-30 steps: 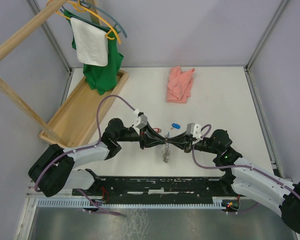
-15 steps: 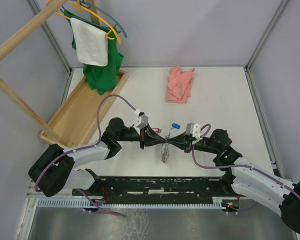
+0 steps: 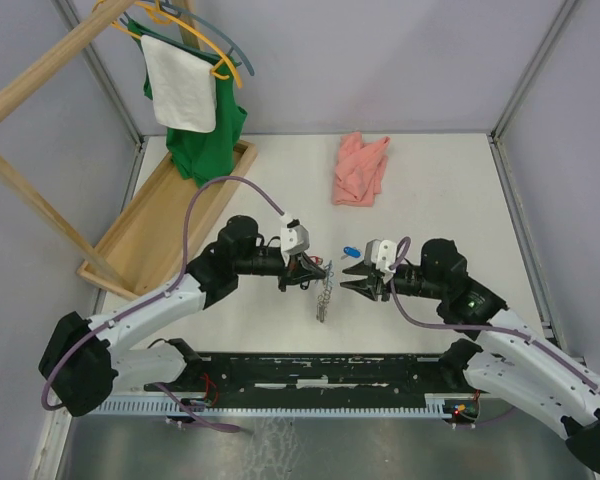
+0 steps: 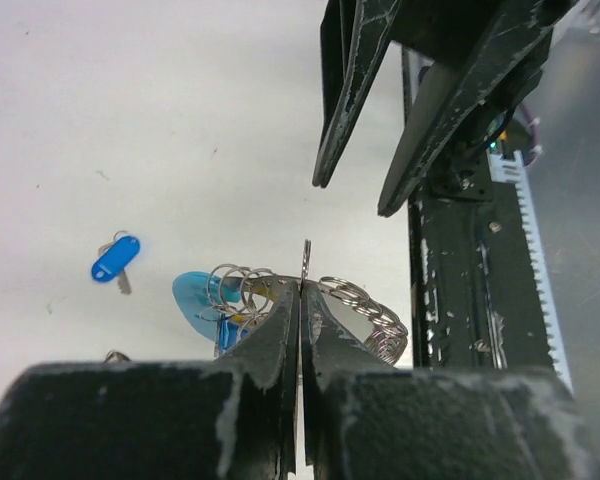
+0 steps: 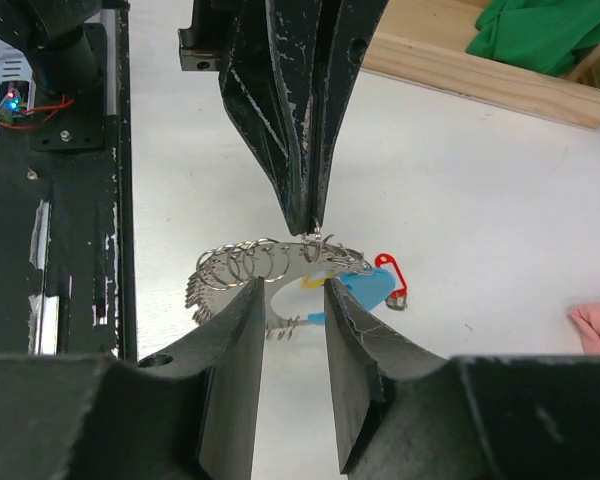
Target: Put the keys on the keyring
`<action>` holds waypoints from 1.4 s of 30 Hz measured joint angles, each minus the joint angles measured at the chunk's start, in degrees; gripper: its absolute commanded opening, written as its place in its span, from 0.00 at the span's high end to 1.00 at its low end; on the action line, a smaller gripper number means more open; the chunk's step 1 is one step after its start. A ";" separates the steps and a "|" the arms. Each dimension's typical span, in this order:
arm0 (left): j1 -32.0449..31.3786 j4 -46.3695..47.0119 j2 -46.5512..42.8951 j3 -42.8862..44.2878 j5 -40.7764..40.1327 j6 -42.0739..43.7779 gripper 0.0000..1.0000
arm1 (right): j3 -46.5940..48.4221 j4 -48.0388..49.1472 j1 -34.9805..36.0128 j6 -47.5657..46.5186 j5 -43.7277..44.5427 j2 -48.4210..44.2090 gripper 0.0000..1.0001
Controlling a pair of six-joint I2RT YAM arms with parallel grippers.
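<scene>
- Top view: the left gripper [image 3: 308,272] is clenched on the upper edge of the keyring [image 3: 325,298], which dangles below it toward the table [image 3: 450,200], probably to present the loop to the right gripper [image 3: 352,286]. That one faces it from just beside, jaws parted and empty. A blue-tagged key [image 3: 351,252] lies loose just behind them. The pink cloth [image 3: 360,170] and wooden tray [image 3: 150,235] sit well apart, out of the way
- Left wrist view: its fingers [image 4: 278,330] pinch one thin ring edge-on, with the strung rings and light-blue tag [image 4: 193,300] fanning out beneath. The right gripper's spread tips touch nothing
- Right wrist view: a red-tagged key [image 5: 392,276] lies just beyond the loop. A yellow tag [image 5: 310,283] shows among the rings; strung or underneath, I cannot tell. I judge the crowded rings the main hindrance to threading
</scene>
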 measured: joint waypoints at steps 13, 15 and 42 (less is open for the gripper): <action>-6.38 -25.92 1.81 12.02 -12.35 12.90 0.97 | 7.26 -12.70 0.00 -9.35 0.04 7.06 0.59; -6.71 -27.10 2.16 12.28 -12.90 13.51 0.97 | 7.26 -12.13 0.00 -9.38 -0.02 7.45 0.60; -8.44 -29.16 2.95 14.32 -15.10 14.62 0.97 | 5.79 -4.55 0.00 -7.50 -4.04 13.05 0.96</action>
